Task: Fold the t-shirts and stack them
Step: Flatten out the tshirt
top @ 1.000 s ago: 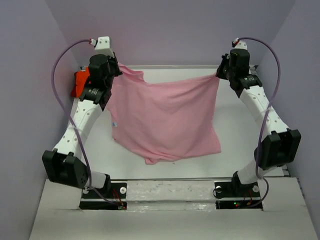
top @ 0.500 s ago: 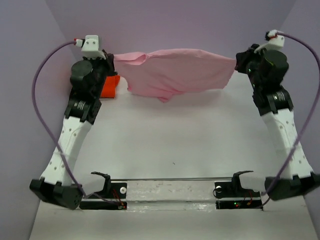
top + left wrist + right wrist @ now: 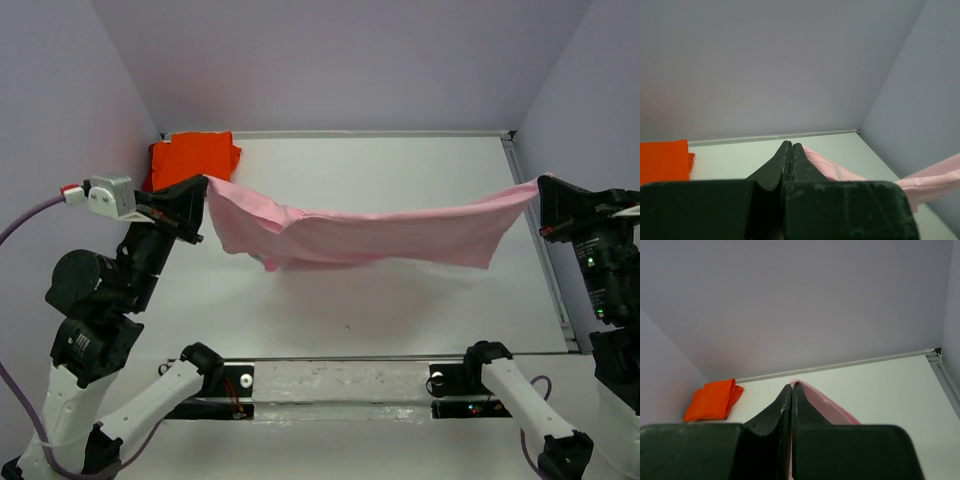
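Observation:
The light pink t-shirt (image 3: 370, 235) hangs stretched in the air between both arms, sagging above the white table. My left gripper (image 3: 203, 185) is shut on its left corner, and pink cloth (image 3: 827, 167) shows just right of the closed fingertips. At the other end my right gripper (image 3: 540, 190) is shut on the right corner, with pink cloth (image 3: 825, 402) running off beside its tips. The bright orange t-shirt (image 3: 192, 158) lies folded at the back left corner of the table; it also shows as an orange t-shirt (image 3: 662, 161) in the left wrist view and an orange t-shirt (image 3: 712, 400) in the right wrist view.
The white table (image 3: 400, 310) is boxed in by lavender walls at the back and both sides. A metal rail (image 3: 350, 380) with both arm bases runs along the near edge.
Both arms swung back from the far wall toward the near edge and apart, carrying the pink t-shirt with them. It now hangs higher and stretched wider. The orange t-shirt has not moved.

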{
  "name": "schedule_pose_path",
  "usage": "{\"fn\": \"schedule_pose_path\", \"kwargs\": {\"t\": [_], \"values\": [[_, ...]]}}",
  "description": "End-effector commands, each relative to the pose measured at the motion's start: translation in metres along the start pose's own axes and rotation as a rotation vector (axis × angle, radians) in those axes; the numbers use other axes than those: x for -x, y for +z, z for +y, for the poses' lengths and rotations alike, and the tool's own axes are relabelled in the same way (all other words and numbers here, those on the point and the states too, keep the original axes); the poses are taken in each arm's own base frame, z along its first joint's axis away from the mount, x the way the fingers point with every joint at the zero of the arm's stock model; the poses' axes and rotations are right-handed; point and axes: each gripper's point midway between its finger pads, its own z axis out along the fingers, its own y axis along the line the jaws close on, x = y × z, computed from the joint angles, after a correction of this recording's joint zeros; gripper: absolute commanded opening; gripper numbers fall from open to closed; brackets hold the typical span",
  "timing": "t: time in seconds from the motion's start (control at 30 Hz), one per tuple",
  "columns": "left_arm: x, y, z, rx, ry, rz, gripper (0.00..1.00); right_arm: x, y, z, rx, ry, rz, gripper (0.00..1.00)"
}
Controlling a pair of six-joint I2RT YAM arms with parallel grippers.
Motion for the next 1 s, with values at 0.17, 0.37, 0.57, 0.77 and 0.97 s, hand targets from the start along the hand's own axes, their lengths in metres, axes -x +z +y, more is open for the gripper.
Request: {"fn": "schedule_pose_path", "kwargs": {"t": [0.17,0.37,0.57,0.77,0.97], "values": [[0.118,0.081,-0.029,0.029,0.085,-0.136,0.0,0.077,0.073,0.021,-0.036,-0.039,-0.044,0.0],[0.11,0.152,-0.02,0.123,0.142,-0.113,0.0,0.042,0.171,0.004,-0.141,-0.052,0.059,0.0],[-0.048,0.217,0.064,0.191,0.133,0.128,0.0,-0.088,0.246,-0.05,-0.275,-0.102,0.228,0.0],[-0.182,0.246,0.149,0.31,0.116,0.24,0.0,-0.276,0.283,-0.128,-0.466,-0.128,0.498,0.0],[-0.295,0.281,0.204,0.39,0.147,0.373,0.0,-0.399,0.31,-0.176,-0.57,-0.12,0.637,0.0]]}}
